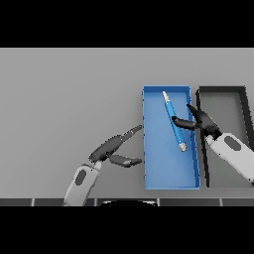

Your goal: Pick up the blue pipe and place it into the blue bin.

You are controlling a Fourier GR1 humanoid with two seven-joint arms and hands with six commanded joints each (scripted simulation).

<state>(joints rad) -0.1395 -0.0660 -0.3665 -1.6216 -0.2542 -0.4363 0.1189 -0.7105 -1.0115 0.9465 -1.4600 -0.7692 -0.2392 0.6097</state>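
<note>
- Left hand [111, 149]: nearest item, on the left of the blue bin, just beside its left wall. Fingers straight and relaxed, thumb spread toward the wall; it holds nothing and looks idle.
- Bench [64, 99]: plain grey surface carrying both bins.
- Blue bin [147, 149]: long rectangular tray, long side running near to far, right of centre. The target container.
- Right hand [196, 120]: reaches in from the right across the blue bin's right wall. Thumb and fingers spread; the thumb tip is touching or just beside the pipe's middle. Whether any pinch remains cannot be told for certain; it reads as opened out, not clasped round the pipe.
- Blue pipe [173, 120]: slim blue rod with pale tips, lying inside the blue bin, in its far half and toward the right wall. Long axis runs near to far with a slight slant: far end leans left, near end leans right.
- Dark bin [242, 99]: second tray, right of the blue one, walls almost touching; partly covered by the right arm.
- Step in hand, as judged: release and clear. The pipe appears to be inside its target already.
- Handling advice: spread the fingers fully before moving, then lift straight up rather than dragging sideways, so the thumb does not roll the pipe or catch the right wall.
</note>
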